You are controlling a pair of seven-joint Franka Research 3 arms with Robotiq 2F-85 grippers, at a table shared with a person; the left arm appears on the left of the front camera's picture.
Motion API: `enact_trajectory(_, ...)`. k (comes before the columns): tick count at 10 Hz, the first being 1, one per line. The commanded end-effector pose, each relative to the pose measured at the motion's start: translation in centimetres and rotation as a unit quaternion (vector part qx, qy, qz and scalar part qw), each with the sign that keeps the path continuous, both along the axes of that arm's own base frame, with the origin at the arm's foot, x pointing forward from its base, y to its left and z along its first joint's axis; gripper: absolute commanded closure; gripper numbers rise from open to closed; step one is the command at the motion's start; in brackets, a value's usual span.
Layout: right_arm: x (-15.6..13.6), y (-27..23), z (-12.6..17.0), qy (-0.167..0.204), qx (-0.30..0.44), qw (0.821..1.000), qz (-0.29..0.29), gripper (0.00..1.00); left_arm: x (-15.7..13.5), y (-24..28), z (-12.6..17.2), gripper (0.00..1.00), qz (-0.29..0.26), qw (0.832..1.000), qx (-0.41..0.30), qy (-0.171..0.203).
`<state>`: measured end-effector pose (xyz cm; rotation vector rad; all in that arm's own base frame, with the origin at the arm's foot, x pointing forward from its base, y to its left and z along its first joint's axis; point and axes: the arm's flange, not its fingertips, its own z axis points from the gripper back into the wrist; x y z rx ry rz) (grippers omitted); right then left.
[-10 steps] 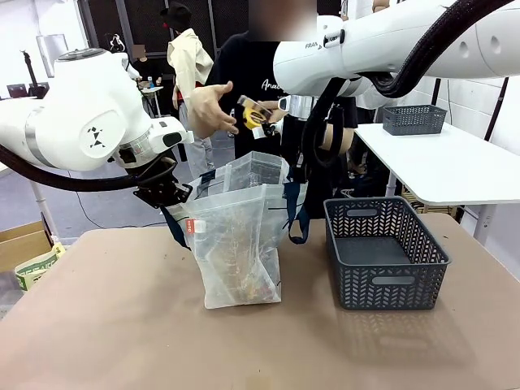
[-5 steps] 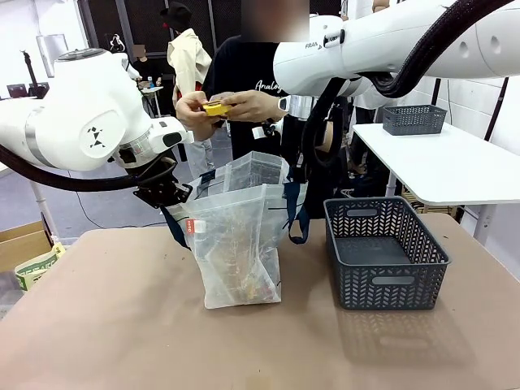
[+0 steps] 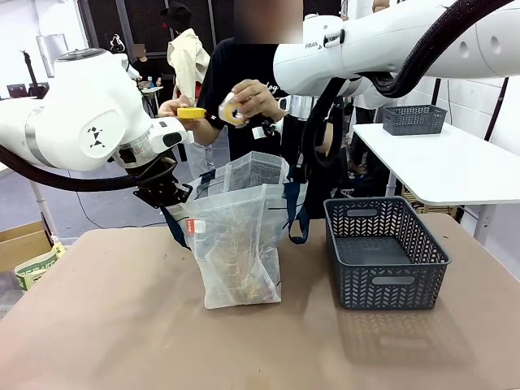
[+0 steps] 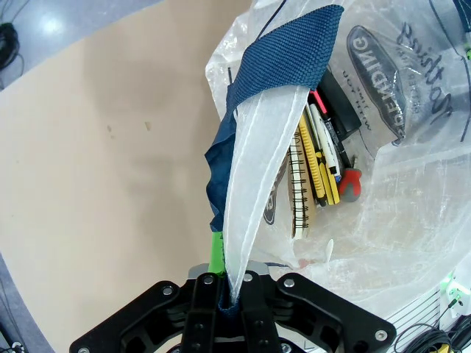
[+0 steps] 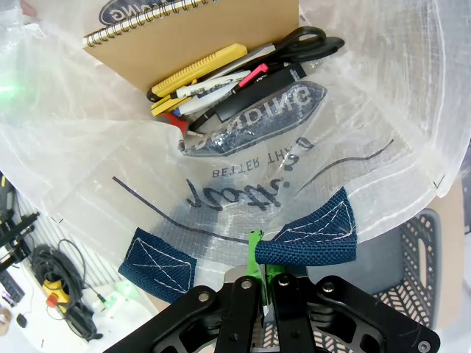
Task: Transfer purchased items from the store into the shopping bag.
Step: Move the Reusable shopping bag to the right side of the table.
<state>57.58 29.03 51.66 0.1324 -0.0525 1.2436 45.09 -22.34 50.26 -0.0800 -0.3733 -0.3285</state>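
We are on the holding side of this step. The left end effector [image 4: 229, 285] is clamped shut on the rim of the shopping bag [image 3: 236, 244] where a navy strap is sewn on. The right end effector [image 5: 262, 271] is pinched shut on the opposite rim, beside its own strap patch. Between them the bag's mouth stands open, and its base rests on the counter [image 3: 122, 333].

Above and just behind the bag, the person's hand [image 3: 172, 109] holds a flat yellow item [image 3: 193, 114]. Their other hand [image 3: 250, 96] holds a small round thing [image 3: 231, 110], perhaps a roll of tape, though it is too small to be sure. Inside the bag lie a spiral notebook [image 5: 199, 33], a yellow cutter [image 5: 200, 68] and black scissors [image 5: 309, 38].

The basket [image 3: 388, 286] stands just to the right of the bag. Its floor looks bare, so we judge these two items to be among the last.

To do this well we should hold both pinches firm and level, with the rims pulled apart enough that the film does not sag inward. The arms should not move while the person's hands come down over the bag. The film is slippery, so the grip belongs on the strap stitching. A lifted base could tip the contents sideways.
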Motion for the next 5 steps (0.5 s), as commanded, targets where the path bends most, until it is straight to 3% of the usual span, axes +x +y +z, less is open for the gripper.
enact_trajectory(1,0.01,-0.07,-0.07,0.001,-0.001,1.0,-0.002,1.0,0.0,0.05,0.08,1.0,-0.001,1.0,0.003,-0.003)
enact_trajectory(5,0.01,-0.07,-0.07,0.001,-0.001,1.0,-0.002,1.0,0.0,0.05,0.08,1.0,-0.001,1.0,0.003,-0.003)
